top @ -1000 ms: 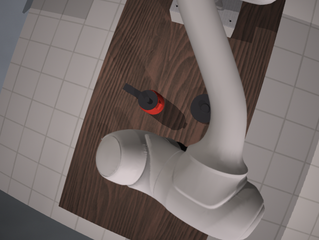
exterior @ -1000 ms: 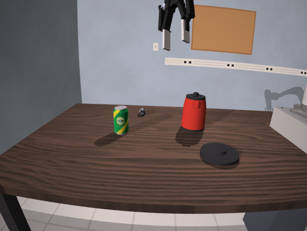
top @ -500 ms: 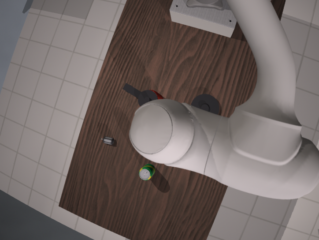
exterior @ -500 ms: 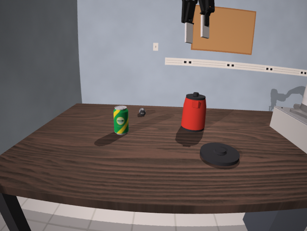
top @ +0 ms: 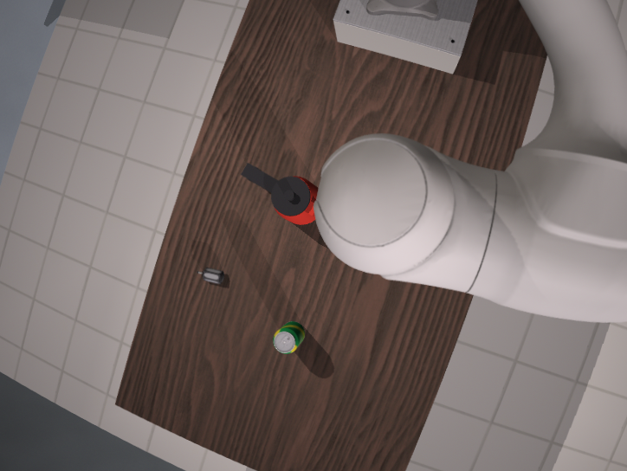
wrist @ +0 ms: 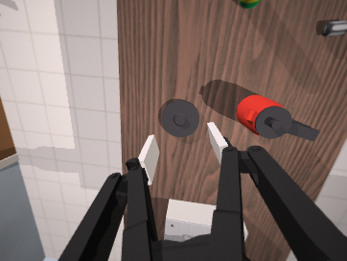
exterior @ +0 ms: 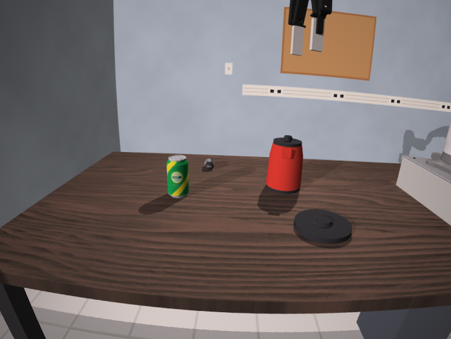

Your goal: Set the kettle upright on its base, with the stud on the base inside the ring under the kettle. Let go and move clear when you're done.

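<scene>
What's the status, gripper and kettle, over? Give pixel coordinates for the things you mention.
Gripper point(exterior: 306, 50) point(wrist: 182, 138) open, nothing held, above table. Kettle point(top: 302, 217) point(exterior: 285, 167) point(wrist: 251, 107) upright on table, off its base point(exterior: 309, 230) point(wrist: 173, 127). Nothing seen standing between kettle and base.

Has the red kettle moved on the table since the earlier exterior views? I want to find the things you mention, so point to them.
No, the red kettle point(top: 304, 215) point(exterior: 285, 166) point(wrist: 251, 110) stands in the same spot relative to the black round base point(exterior: 309, 231) point(wrist: 173, 126).
</scene>
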You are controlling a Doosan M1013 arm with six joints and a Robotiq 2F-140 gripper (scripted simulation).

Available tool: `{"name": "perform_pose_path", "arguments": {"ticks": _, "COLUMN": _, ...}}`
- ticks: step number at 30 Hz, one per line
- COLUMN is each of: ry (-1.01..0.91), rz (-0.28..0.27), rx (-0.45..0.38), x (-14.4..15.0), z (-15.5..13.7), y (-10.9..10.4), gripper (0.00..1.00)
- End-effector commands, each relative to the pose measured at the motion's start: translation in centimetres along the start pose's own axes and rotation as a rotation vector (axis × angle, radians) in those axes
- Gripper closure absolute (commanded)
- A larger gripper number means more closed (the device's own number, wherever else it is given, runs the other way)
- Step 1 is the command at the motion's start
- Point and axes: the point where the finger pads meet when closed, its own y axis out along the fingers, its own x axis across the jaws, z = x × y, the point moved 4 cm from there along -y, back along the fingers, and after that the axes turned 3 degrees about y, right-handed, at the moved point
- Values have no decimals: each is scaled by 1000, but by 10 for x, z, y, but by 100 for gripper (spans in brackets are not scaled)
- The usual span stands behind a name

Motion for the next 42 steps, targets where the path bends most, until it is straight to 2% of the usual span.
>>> {"name": "perform_pose_path", "arguments": {"ticks": 1, "ry": 29, "rz": -24, "rx": 1, "x": 0, "z": -7, "y": -4, "gripper": 48}}
{"name": "perform_pose_path", "arguments": {"ticks": 18, "ry": 105, "rz": -83, "rx": 9, "x": 1, "z": -26, "y": -14, "gripper": 48}}
{"name": "perform_pose_path", "arguments": {"ticks": 42, "ry": 114, "rz": -91, "rx": 10, "x": 2, "z": -28, "y": -16, "gripper": 48}}
